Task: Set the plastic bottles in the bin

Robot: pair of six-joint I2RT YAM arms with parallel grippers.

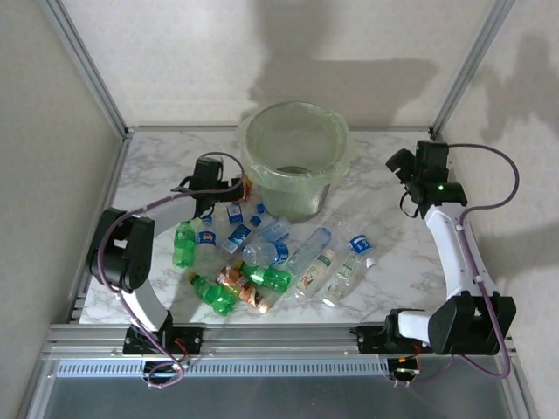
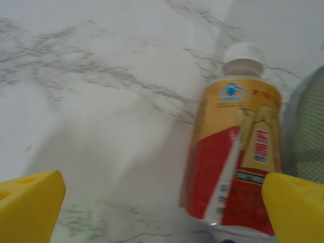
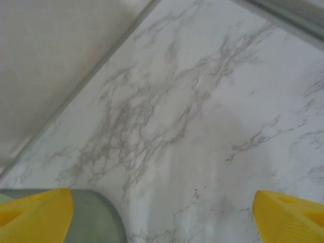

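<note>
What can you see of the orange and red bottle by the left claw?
The orange and red bottle is plastic, with a white cap and a label orange toward the cap, red toward the base, bearing a blue emblem. It rests on the marble table, apparently on its side, cap away from the open left claw, close beside the bin; contact is unclear.

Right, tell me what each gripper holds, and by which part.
Nothing is held. The left gripper is open, the orange-labelled bottle loose beyond its fingertips; the right gripper is open over bare table.
</note>
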